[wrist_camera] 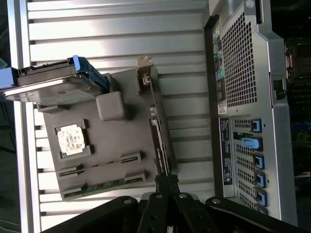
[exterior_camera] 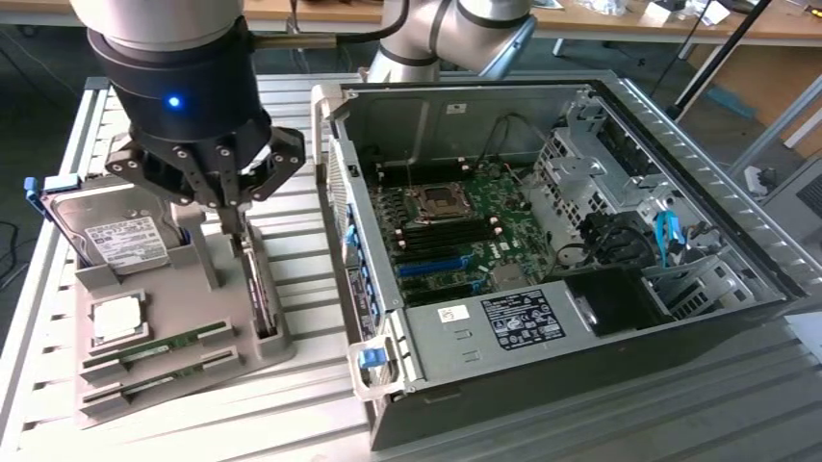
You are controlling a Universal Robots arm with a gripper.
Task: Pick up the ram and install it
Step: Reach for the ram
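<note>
Step in hand: approach for the pick. Nothing has been lifted yet.

Gripper [exterior_camera: 231, 223] [wrist_camera: 166, 180]: fingers pressed fully together, nothing between them. It hangs over the grey fixture tray [exterior_camera: 187, 284], its tips just above the near end of the dark expansion card [exterior_camera: 257, 289] [wrist_camera: 158, 131], which stands on edge in the tray. I cannot tell whether the tips touch the card.

Ram [exterior_camera: 161, 373] [wrist_camera: 104, 186]: a narrow green stick seated on edge in the tray's outermost slot. In the exterior view it lies toward 7 o'clock from the gripper, apart from it. The neighbouring slot seems to hold a second stick [exterior_camera: 161, 346].

Other parts, exterior view, taken from the gripper:
- hard drive [exterior_camera: 122, 236] at 9 o'clock
- square processor [exterior_camera: 115, 318] between 7 and 8 o'clock

The open computer case [exterior_camera: 514, 91] lies on the slatted surface [exterior_camera: 308, 318] at 3 o'clock from the tray, with its motherboard [exterior_camera: 449, 231] uncovered.

Judgement: the gripper stands over the wrong part for this task. A grasp of the ram calls for open jaws brought over the stick, set across its thin faces and in line with the slot. The lift has to be straight, since the stick sits deep and its neighbour is close beside it.
</note>
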